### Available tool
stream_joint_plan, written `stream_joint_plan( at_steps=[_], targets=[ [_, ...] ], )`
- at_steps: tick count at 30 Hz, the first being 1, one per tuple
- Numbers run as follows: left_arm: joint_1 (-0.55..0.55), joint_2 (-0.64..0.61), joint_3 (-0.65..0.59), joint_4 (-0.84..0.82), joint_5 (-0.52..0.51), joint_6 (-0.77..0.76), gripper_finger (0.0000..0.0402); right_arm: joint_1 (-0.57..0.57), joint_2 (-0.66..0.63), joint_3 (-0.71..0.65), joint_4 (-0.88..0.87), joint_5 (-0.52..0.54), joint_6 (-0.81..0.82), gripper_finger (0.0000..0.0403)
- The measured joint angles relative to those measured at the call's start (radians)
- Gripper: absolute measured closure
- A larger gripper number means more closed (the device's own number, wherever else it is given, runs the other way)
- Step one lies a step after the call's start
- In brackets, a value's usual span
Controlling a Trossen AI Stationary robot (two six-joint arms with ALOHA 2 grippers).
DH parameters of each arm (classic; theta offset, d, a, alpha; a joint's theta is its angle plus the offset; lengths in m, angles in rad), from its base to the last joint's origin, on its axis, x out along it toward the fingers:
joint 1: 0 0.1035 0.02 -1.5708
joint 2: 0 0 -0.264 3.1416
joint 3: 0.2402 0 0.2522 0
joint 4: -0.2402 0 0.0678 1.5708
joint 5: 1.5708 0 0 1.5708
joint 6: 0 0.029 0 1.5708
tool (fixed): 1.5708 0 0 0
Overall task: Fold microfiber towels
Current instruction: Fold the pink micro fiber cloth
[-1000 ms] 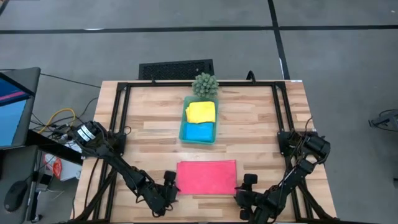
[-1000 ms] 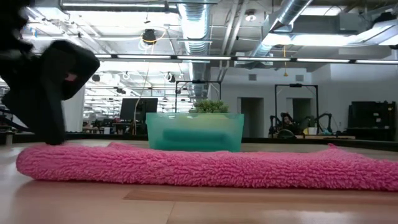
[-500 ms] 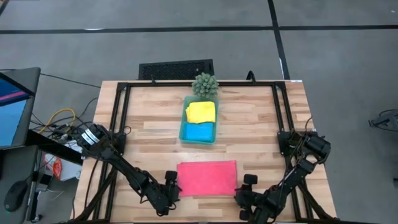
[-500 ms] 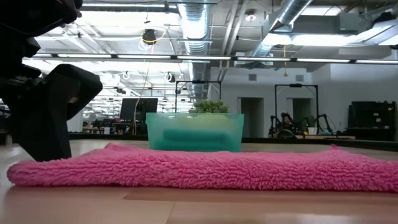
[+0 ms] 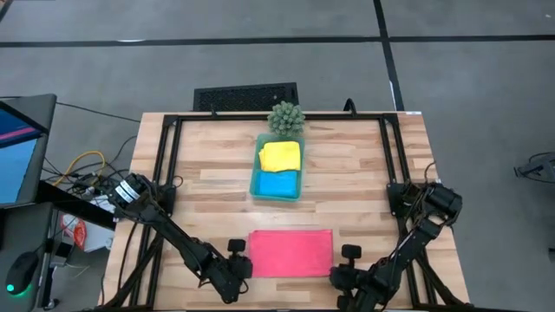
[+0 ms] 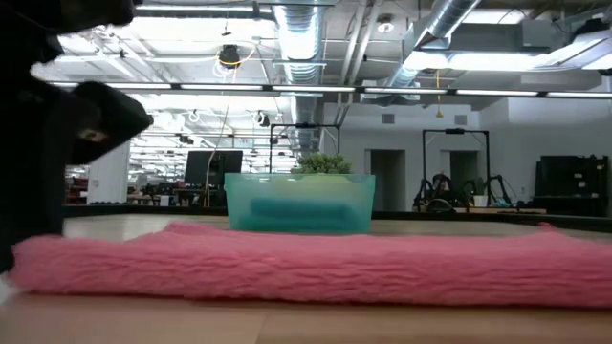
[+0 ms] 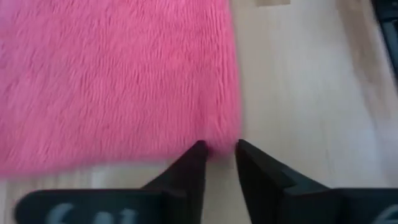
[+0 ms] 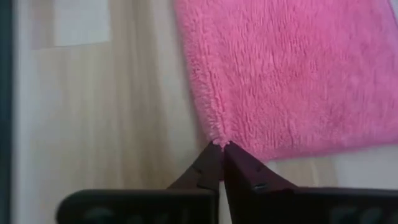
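A hot pink microfiber towel lies flat on the wooden table near its front edge; in the low view the pink towel spans the picture. My left gripper is at its near left corner and my right gripper at its near right corner, the right shut on the cloth, the left still closing. In the high view my left gripper and my right gripper flank the towel. A yellow towel and a blue towel lie folded in the teal tray. My left gripper is closing on the towel's near left corner, its two fingers still apart, coming from the table's left side and slanting down. One layer or several, I cannot tell. The towel lies flat on the table. My right gripper pinches the near right corner between its two fingertips, which meet on the cloth's very tip. It comes from the table's right side, slanting down. The towel rests flat on the table.
The teal tray stands behind the pink towel at the table's middle, with a small spiky green plant at its far end. A black frame runs along the table's sides. Bare wood lies to either side of the tray.
My left gripper has come down at the towel's left end. The pink towel has slid a little toward the table's near edge and lies flatter along its front.
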Motion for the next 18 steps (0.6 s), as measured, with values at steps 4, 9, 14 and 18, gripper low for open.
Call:
stream_joint_plan(
  at_steps=[4, 9, 14, 18],
  targets=[
    [-0.001, 0.0, 0.065, -0.079, 0.004, -0.008, 0.0368, 0.002, -0.051, 0.0, -0.049, -0.007, 0.0, 0.0394],
    [-0.001, 0.0, 0.135, -0.132, -0.03, -0.004, 0.0397, -0.001, -0.122, 0.001, -0.111, 0.003, 0.0, 0.0383],
    [-0.001, 0.0, 0.157, -0.159, -0.073, 0.003, 0.0399, -0.001, -0.149, -0.007, -0.127, 0.005, 0.0, 0.0385],
    [-0.003, 0.0, 0.151, -0.128, -0.107, 0.005, 0.0396, -0.001, -0.147, -0.009, -0.124, 0.002, 0.0, 0.039]
  ],
)
